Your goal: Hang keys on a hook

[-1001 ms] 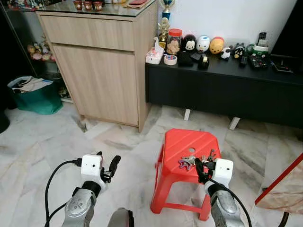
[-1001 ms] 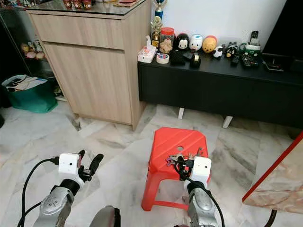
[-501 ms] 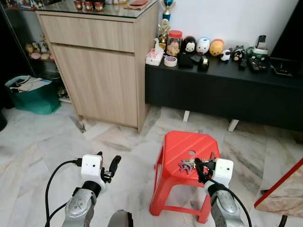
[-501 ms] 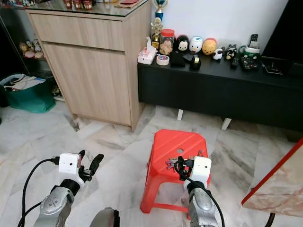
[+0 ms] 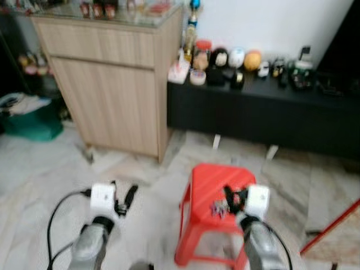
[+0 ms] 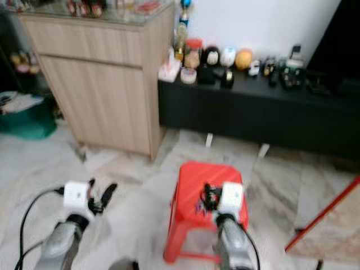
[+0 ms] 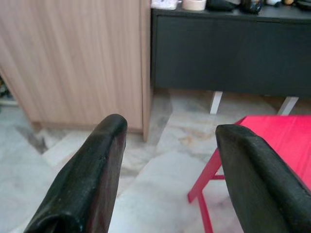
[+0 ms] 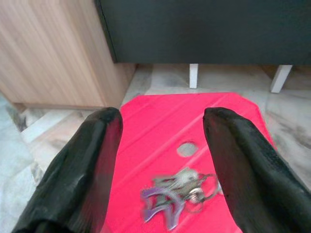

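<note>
Right tool [image 8: 163,160]: spread wide, empty, poised over key bunch [image 8: 177,194].
Keys lie on red stool [image 8: 160,121] directly ahead, between its fingers; left tool [image 7: 167,170], also wide, sits farther off.

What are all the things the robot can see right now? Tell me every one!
keys: one bunch, silvery, lying on the red stool, in front of its round hole
stool: one, red plastic, on the marble floor
cabinet: one, light wood, left of the black unit
low unit: one, black, against the white wall
toys and jars: a blurred row, mixed colours, on the black unit
bag: one, green, on the floor far left
left gripper: black fingers open, beside the stool over the floor
right gripper: black fingers open, hovering above the keys
</note>
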